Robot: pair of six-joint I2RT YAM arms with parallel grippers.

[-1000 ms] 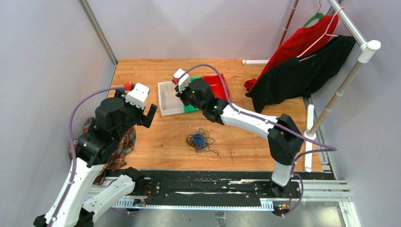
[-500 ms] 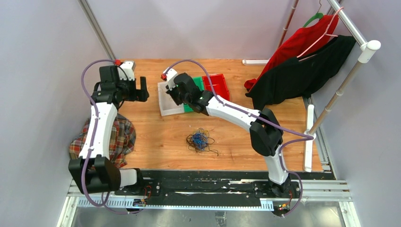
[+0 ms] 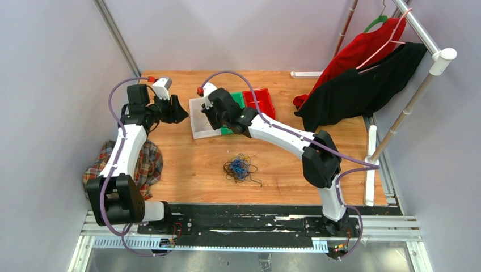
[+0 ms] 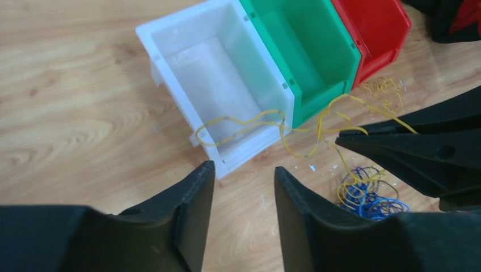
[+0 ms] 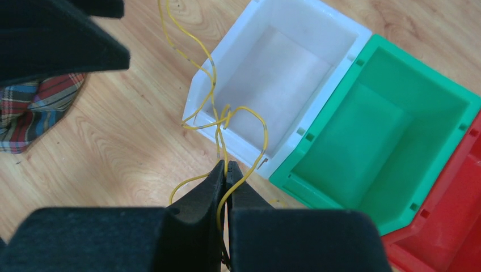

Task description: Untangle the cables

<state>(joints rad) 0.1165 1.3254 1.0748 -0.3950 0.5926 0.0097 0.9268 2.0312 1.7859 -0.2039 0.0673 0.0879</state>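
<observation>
Right end effector [image 5: 226, 169]: fingers pressed together, pinching a yellow strand [image 5: 211, 79] between them. In the right wrist view the strand rose from the pinch, looped in a small knot at mid-frame, then ran up to the top edge. It crossed the left corner of the white bin [image 5: 295, 62].

Left end effector [image 4: 244, 169]: jaws apart, nothing between them, at the left of the white bin in the top view.

Cables [image 3: 239, 168]: main tangle of blue, black and yellow lay on the desk [image 3: 187, 164], lower centre of the top view, apart from both arms. In the left wrist view, yellow loops trailed from the blue coil at lower right towards the bins.

Bins in a row, touching: white, green bin [image 4: 295, 39], red bin [image 4: 374, 28].

Plaid cloth [image 3: 146, 164] at the desk's left edge.
</observation>
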